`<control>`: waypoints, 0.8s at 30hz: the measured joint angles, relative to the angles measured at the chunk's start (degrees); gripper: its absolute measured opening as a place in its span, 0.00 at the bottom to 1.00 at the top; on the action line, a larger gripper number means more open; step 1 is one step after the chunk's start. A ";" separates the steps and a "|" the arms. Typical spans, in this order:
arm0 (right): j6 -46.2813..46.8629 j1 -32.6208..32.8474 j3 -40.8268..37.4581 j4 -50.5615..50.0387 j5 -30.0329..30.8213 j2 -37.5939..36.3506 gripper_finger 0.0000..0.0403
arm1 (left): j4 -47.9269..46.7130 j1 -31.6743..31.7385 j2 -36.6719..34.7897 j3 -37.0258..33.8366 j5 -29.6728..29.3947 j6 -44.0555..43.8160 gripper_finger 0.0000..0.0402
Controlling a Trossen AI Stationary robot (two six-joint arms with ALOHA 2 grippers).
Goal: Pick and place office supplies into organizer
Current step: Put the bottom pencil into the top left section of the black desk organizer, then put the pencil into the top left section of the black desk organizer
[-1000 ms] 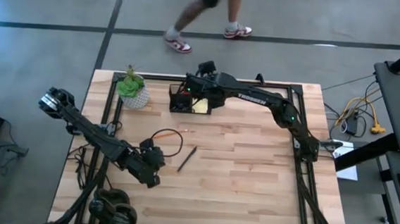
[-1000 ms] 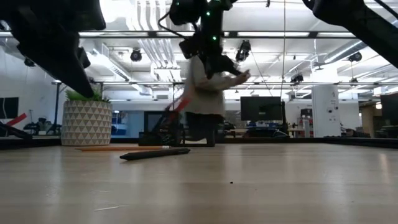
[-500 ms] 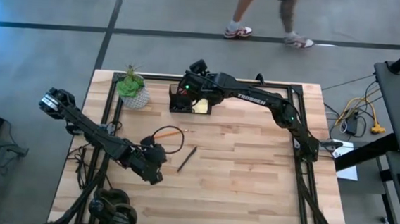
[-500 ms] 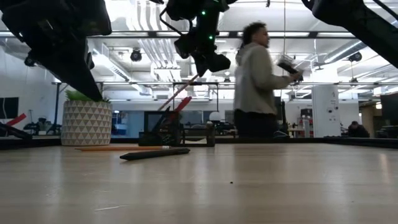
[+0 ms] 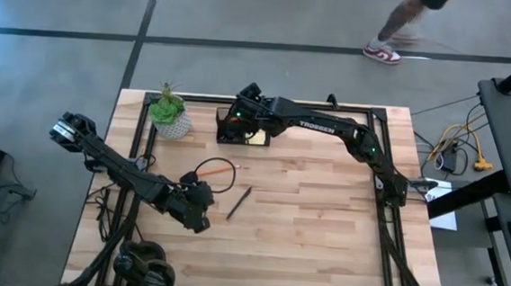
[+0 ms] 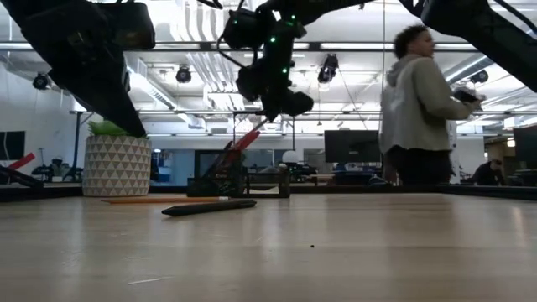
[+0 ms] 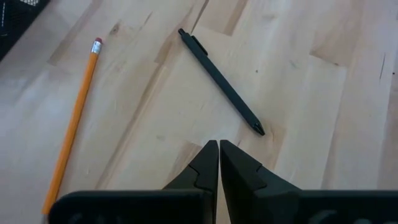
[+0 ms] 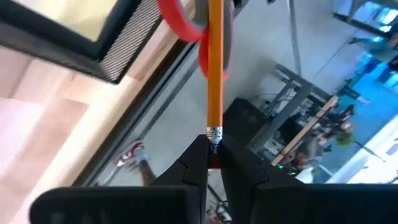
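Note:
The black mesh organizer [image 5: 227,134] stands at the table's far edge, with a yellow sticky-note pad [image 5: 256,137] in it and the scissors' red handles [image 6: 245,139] sticking up. My right gripper [image 8: 214,146] hovers above it [image 5: 240,115], shut on an orange pencil [image 8: 215,62]. My left gripper [image 7: 219,146] is shut and hangs over bare wood near the table's left-near part [image 5: 199,204]. Just beyond it a black pen [image 7: 221,81] lies flat, and a second orange pencil [image 7: 74,118] lies farther left. My right gripper pinches the pencil between its two fingertips at the eraser end [image 8: 215,132]. The fingers come from above, slanting down, and the pencil runs on along them toward the organizer. It is lifted clear of the table; its far tip passes in front of the red handles and out of the wrist view.
A potted green plant [image 5: 169,114] in a white pot [image 6: 117,165] stands left of the organizer. A black loop [image 5: 206,172] of cable on my left arm hangs above the loose pencil [image 5: 220,168]. A person [image 6: 419,109] walks behind the table. Bare wood stretches across the table's right and near parts.
My right gripper has carried the pencil a little toward the table's left, over the organizer, and has stayed shut. The person behind the table has walked from left to right.

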 joint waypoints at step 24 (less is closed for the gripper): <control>1.56 1.02 -0.21 12.82 -0.16 0.09 0.34 | -0.02 0.00 0.00 0.02 0.28 1.42 0.00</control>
